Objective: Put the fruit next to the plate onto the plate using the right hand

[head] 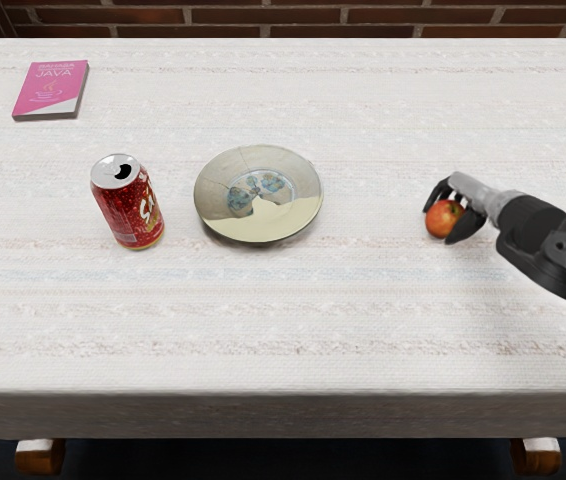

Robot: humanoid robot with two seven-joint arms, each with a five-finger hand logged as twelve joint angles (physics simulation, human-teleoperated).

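A small red and yellow apple [443, 216] lies on the white table to the right of the plate. The shiny round plate [303, 182] sits at the table's middle and holds nothing. My right hand [453, 211] reaches in from the right edge and its dark fingers wrap around the apple from above and from the right. The apple still touches the tabletop. The left arm does not show.
A red soda can [127, 202] stands upright left of the plate. A pink book [51, 89] lies flat at the back left. The table's front edge [283, 395] runs across the lower picture, and a brick wall stands behind the table.
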